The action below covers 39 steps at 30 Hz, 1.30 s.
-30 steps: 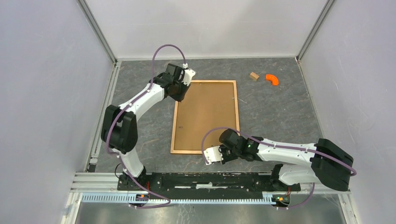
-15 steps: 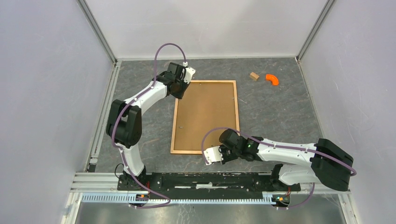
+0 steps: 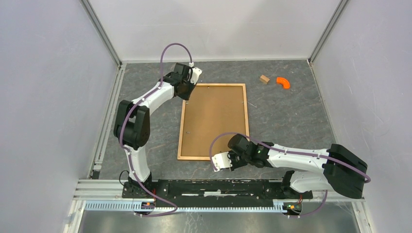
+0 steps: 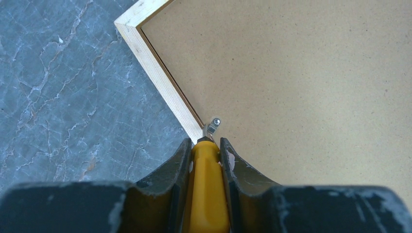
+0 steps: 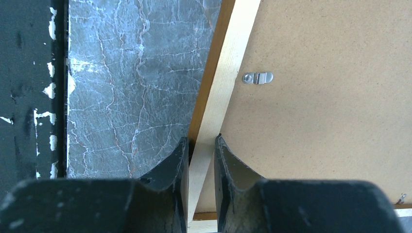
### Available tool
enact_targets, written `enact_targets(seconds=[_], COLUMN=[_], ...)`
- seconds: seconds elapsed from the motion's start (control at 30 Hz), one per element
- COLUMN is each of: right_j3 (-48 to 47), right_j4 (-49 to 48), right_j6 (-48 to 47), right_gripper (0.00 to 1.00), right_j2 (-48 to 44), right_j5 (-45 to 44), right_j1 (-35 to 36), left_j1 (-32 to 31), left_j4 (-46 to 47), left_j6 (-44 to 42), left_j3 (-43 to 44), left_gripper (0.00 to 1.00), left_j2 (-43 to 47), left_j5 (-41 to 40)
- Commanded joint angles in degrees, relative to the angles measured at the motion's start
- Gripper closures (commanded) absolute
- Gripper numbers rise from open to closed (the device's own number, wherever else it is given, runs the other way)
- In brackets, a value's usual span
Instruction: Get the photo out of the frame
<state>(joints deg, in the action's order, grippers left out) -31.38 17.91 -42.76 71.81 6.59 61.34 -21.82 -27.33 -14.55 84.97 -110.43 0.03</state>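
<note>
Top view, photo: hidden; the frame (image 3: 180,131) lies face down mid-bench (image 3: 291,116), brown backing board (image 3: 214,121) uppermost.
Top view, room: bare bench surrounds the frame, widest towards the right edge.
Left wrist, left tool (image 4: 205,141): clenched on a yellow handle (image 4: 209,194), whose tip meets a metal clip (image 4: 213,124) near the frame's far-left corner.
Right wrist, right tool (image 5: 201,138): grasping the frame's near border.

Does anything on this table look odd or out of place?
Nothing looks damaged or spilled. The frame lies face down, brown backing board up, and two stray bits, a wooden block and an orange curved piece, sit near the far right corner.
</note>
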Motion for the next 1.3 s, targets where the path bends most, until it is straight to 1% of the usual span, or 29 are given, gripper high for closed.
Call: enact_targets(seconds=[0.0,0.17,0.8,0.9,1.07,1.27], right_j3=[1.2,1.2,0.9,0.8,0.8,0.8], right_j4=[4.5,4.4,4.4,4.4,4.4,4.4], right_j6=[-1.1,-1.1,-0.9,-0.9,-0.9,-0.9], right_gripper=[1.00,1.00,1.00,1.00,1.00,1.00], right_j2=[2.3,2.3,2.5,2.5,2.4,2.4], right_j5=[6.3,6.2,6.4,6.4,6.5,6.5], right_j1=[0.7,0.7,0.7,0.7,0.7,0.7], left_j1=[0.3,0.3,-0.6,-1.3,-2.2,-2.6], left_j4=[1.9,0.8,-1.9,-2.9,-3.0,-3.0], left_j6=[0.7,0.4,-1.4,-1.1,-0.3,0.5], left_j3=[3.9,4.6,-2.2,-2.6,-3.3,-3.0], left_gripper=[0.98,0.98,0.98,0.98,0.98,0.98], left_j2=[-1.2,-1.9,2.5,2.9,4.1,3.1], left_j5=[-0.3,-0.6,-0.3,1.8,3.2,4.0])
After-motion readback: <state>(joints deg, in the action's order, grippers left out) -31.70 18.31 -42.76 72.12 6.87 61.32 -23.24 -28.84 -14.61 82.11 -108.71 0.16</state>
